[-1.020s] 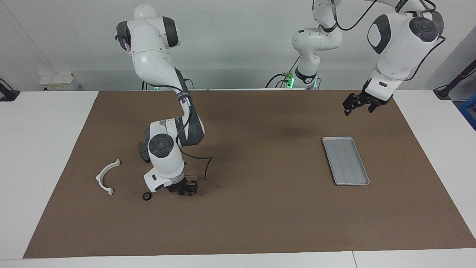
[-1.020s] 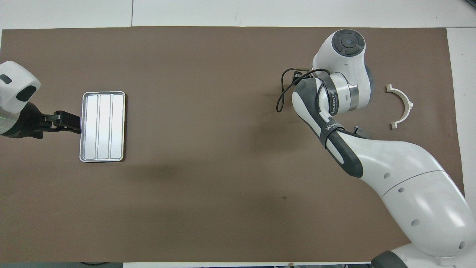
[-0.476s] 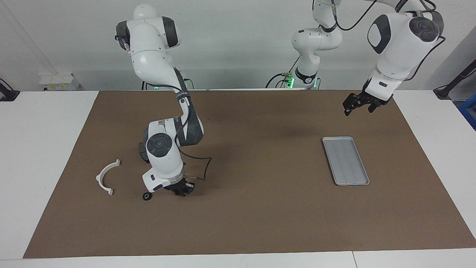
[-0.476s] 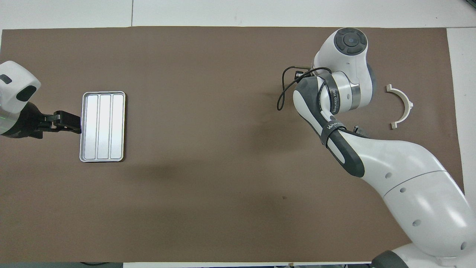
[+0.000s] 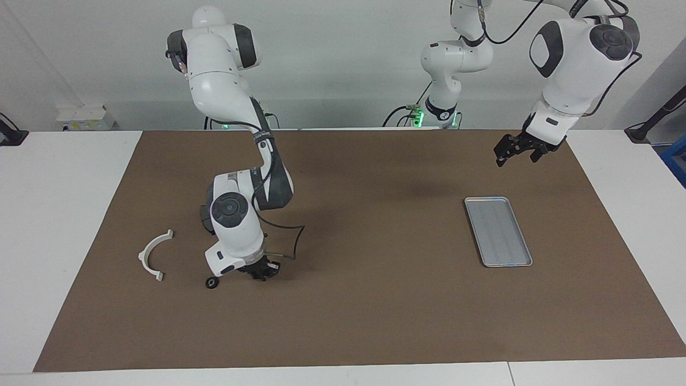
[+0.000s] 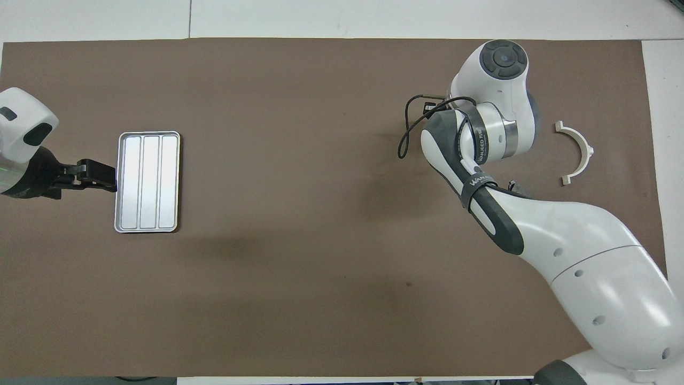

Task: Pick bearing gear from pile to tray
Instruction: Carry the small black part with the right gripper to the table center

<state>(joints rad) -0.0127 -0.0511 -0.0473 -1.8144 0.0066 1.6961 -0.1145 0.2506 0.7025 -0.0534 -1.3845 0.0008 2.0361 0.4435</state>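
Brown matting covered the desk [image 5: 375,332]. Low over the mat, the right gripper [image 5: 261,272] had been closed within the last second; what its fingers held could not be told. One black round piece [image 5: 212,283] lay beside it, the tray [image 5: 498,231] well apart. The left gripper [image 5: 515,149] waited open.

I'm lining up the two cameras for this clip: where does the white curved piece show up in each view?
Facing view: the white curved piece lies on the brown mat toward the right arm's end, beside the low right gripper.
Overhead view: same piece, beside the right arm's wrist, which hides the gripper.
Shared landmark: the metal tray, toward the left arm's end.
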